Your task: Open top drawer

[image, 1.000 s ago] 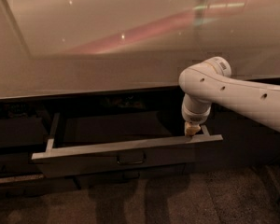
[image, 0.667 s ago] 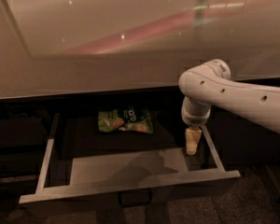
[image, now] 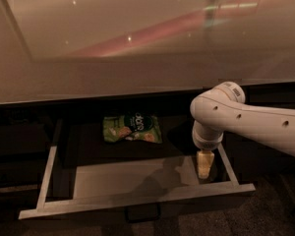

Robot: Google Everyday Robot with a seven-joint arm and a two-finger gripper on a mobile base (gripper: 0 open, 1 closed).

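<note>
The top drawer [image: 137,198] stands pulled out under the counter, with pale grey rims and a grey inner floor showing. Its dark front is seen edge-on, and the small centre pull [image: 142,213] shows just below the front rim. A green snack bag [image: 132,128] lies inside near the back. My gripper [image: 204,165] hangs from the white arm [image: 246,122] inside the drawer's right side, just behind the front rim and close to the right wall.
A wide glossy beige counter top [image: 137,43] overhangs the drawer. Dark closed cabinet fronts [image: 14,151] flank it on the left and on the right [image: 270,97]. The dark floor [image: 265,215] lies below at the right.
The drawer has slid out towards the camera, from about half open to far open, uncovering the green snack bag. My gripper went from the front rim to inside the drawer.
</note>
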